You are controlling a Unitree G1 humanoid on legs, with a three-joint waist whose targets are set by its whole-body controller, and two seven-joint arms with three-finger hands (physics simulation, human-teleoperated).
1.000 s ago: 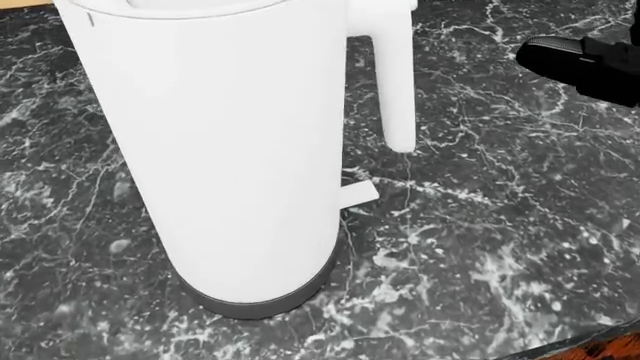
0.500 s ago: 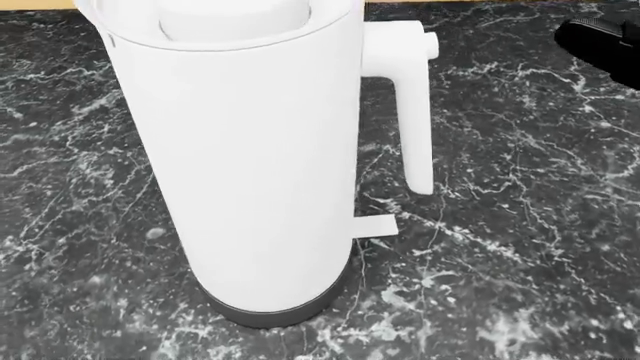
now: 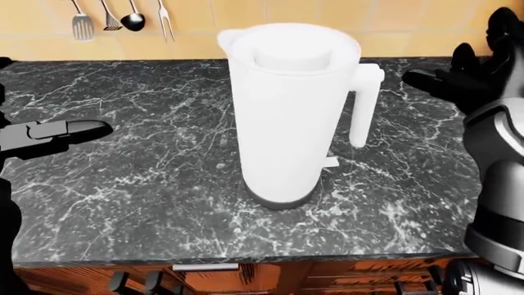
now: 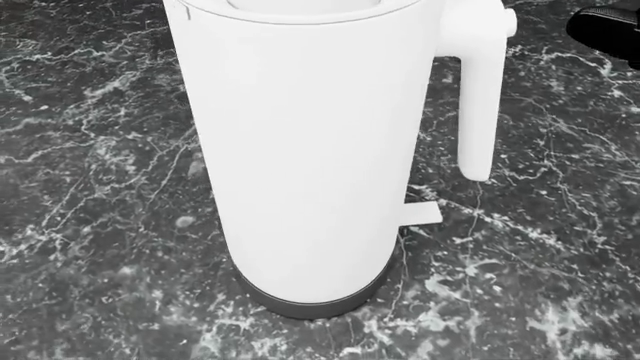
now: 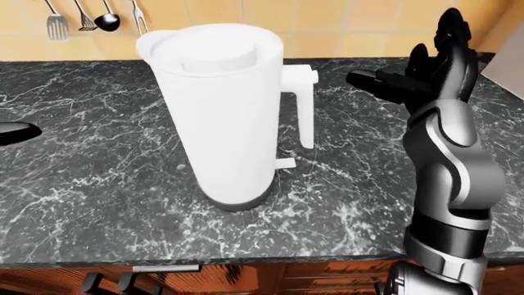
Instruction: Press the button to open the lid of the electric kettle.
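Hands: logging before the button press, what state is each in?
Left hand: open, holding nothing.
Right hand: open, empty, clear of the kettle.

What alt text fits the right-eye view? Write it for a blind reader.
A white kettle, lid shut, stands upright on a black marble counter. The right hand hovers open to the right of its handle, not touching. Utensils hang on the wall at top left.

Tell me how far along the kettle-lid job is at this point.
Early stage. Done: nothing yet; the lid sits closed on the kettle. In hand: the right robot hand hovers open to the right of the handle, not touching it; the left robot hand hangs clear at the view's left. Left: reach the handle top, press the button, lid opens.
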